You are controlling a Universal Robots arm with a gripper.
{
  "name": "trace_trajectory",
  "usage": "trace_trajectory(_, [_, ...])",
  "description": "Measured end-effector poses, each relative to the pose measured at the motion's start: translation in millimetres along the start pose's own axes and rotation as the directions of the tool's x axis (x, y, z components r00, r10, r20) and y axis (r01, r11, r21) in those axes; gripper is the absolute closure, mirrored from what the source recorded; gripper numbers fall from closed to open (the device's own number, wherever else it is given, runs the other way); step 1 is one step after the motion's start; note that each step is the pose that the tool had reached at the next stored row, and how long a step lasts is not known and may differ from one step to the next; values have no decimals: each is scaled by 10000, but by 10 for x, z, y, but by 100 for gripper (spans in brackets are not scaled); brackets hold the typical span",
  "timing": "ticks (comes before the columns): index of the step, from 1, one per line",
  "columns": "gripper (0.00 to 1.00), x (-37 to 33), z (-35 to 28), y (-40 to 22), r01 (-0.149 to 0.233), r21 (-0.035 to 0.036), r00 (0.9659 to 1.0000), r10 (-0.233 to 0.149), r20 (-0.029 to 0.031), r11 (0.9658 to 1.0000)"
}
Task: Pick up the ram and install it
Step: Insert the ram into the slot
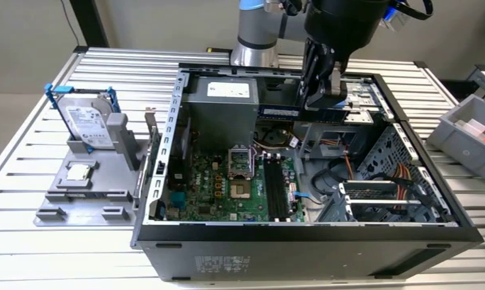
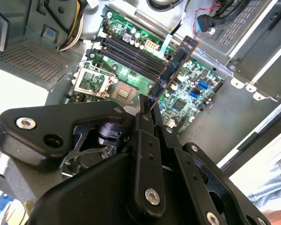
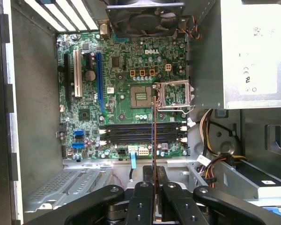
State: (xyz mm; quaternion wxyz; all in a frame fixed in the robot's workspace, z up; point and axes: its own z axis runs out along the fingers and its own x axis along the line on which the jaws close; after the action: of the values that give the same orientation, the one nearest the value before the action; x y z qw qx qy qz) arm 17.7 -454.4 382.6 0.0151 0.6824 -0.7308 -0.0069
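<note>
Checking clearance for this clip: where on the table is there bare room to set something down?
Bare table slats lie on the exterior view's left, in front of and behind the grey fixture, and in a strip between the case and the grey bin. The case interior is crowded, with the gripper holding the ram over it.

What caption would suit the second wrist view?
Claw gripping the ram near its middle over the open computer's motherboard.
</note>
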Motion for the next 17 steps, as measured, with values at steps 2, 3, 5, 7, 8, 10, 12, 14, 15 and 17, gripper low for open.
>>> trace_trajectory(2, [100, 0, 0, 0, -14, 1, 10000, 14, 1, 10000])
trace_trajectory(3, [100, 0, 0, 0, -36, 0, 10000, 36, 2, 10000])
trace_trajectory(5, [100, 0, 0, 0, -115, -1, 9999, 115, 4, 9999])
trace_trajectory(7, [100, -1, 1, 0, -256, -3, 9997, 256, 8, 9997])
trace_trajectory(8, [100, 0, 1, 0, -339, -4, 9994, 339, 10, 9994])
trace_trajectory(10, [100, 0, 1, 0, -503, -7, 9987, 503, 15, 9987])
trace_trajectory(12, [100, 0, 1, 0, -631, -9, 9980, 631, 19, 9980])
trace_trajectory(14, [100, 0, 1, 0, -761, -10, 9971, 761, 23, 9971])
trace_trajectory(15, [100, 0, 1, 0, -828, -12, 9966, 828, 25, 9966])
trace_trajectory(17, [100, 0, 1, 0, -955, -13, 9954, 955, 28, 9954])
